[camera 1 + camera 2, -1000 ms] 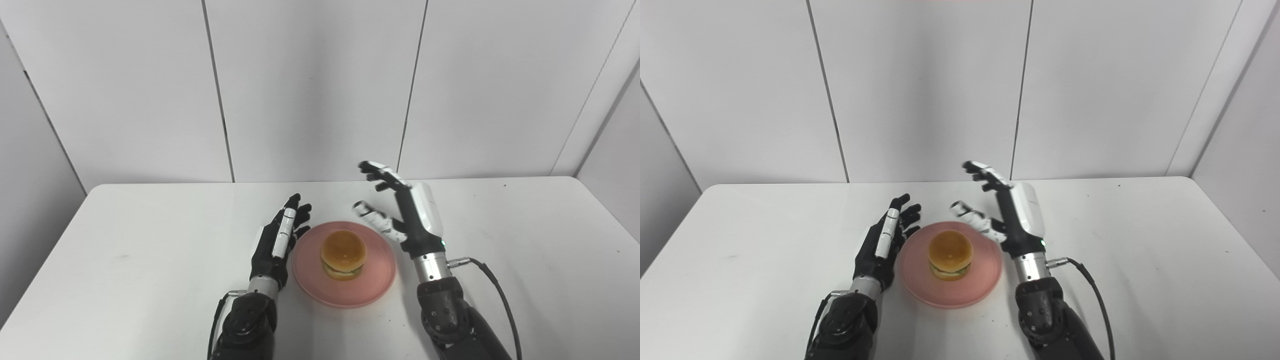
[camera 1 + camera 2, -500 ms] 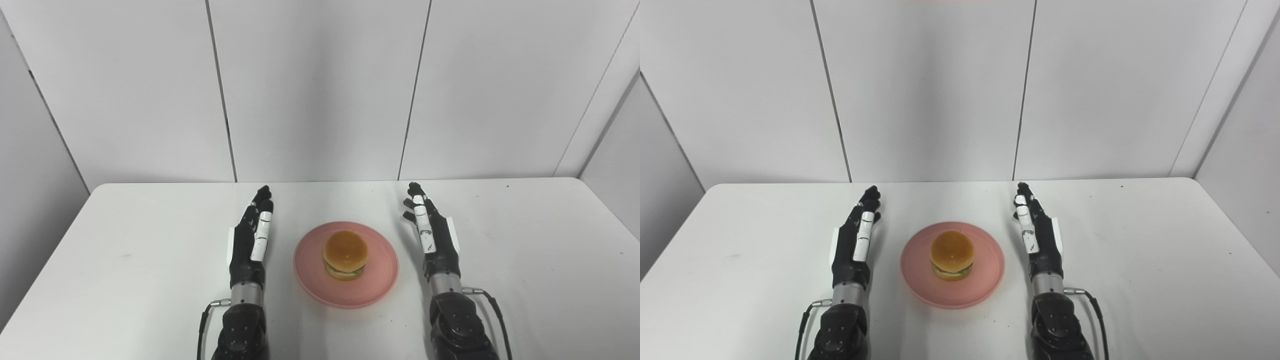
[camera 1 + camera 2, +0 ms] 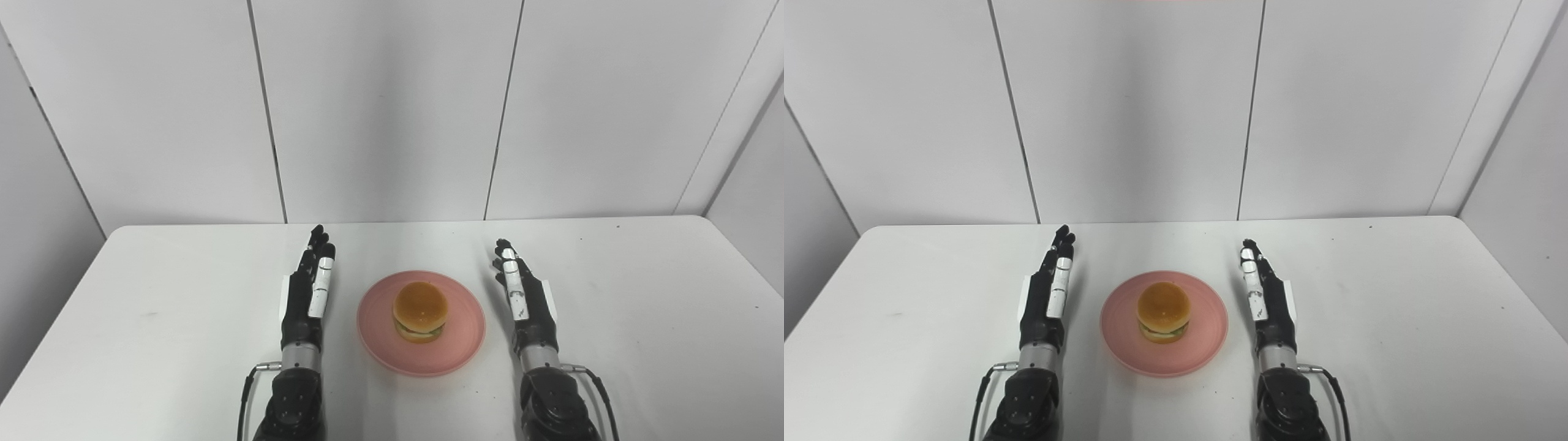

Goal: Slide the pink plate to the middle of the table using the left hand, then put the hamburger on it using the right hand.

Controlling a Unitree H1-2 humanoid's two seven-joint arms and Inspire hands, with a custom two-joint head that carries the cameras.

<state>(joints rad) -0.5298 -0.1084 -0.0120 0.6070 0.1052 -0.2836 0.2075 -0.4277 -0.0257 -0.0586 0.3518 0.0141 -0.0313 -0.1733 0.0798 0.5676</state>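
Where the white tabletop (image 3: 184, 318) meets the bottom edge of both views, the two forearms are cut off, so only wrists and hands show. The pink plate (image 3: 462, 343) lies near the middle of the tabletop, toward the near side, with the hamburger (image 3: 420, 310) sitting on its centre; the bun's top hides most of the filling, and only a thin greenish and pale band shows under it on the near side.

The left hand (image 3: 306, 294) stands edge-on just left of the plate, apart from its rim, fingers (image 3: 320, 278) stretched straight and pointing toward the far wall, holding nothing. The right hand (image 3: 527, 300) mirrors it on the plate's other side, also clear of the rim, fingers straight and empty. Because both hands are seen edge-on, the fingers overlap one another and the thumbs are hard to make out. Whether the lower edges of the hands rest on the tabletop or hang just above it cannot be told. A cable (image 3: 597, 386) leaves the right wrist and runs out of view.
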